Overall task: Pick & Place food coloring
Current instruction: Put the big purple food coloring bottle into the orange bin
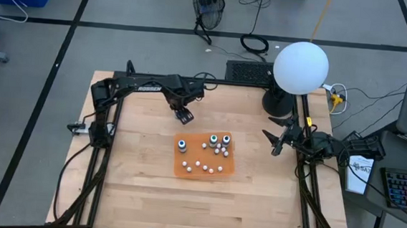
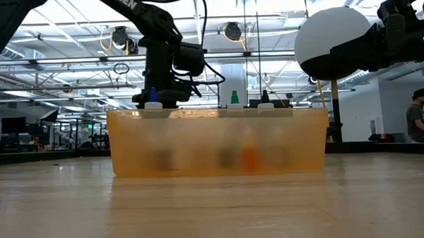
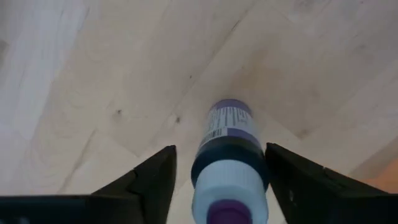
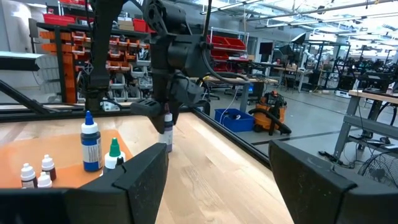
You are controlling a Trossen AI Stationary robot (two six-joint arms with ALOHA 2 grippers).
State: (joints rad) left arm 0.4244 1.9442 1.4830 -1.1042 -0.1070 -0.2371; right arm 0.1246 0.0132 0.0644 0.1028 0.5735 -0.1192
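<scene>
My left gripper hangs over bare wood just beyond the far edge of the orange tray. It is closing around one food coloring bottle, which has a purple tip, a pale cap and a dark labelled body. The right wrist view shows that bottle under the left gripper. More bottles stand upright in the tray: a blue one, a green-tipped one, and in the high view one more. My right gripper waits open near the table's right edge. My left gripper has the bottle's upper end, at the pale cap and dark shoulder, between its two open fingers. The fingers come from above, pointing down. The bottle is upright below them, base toward the wood; whether the base touches the table I cannot tell.
Several small white-capped pieces lie scattered in the tray. A white globe lamp on a black base stands at the table's far right corner. Bare wood lies to the left of and in front of the tray. A person stands far off in the room.
</scene>
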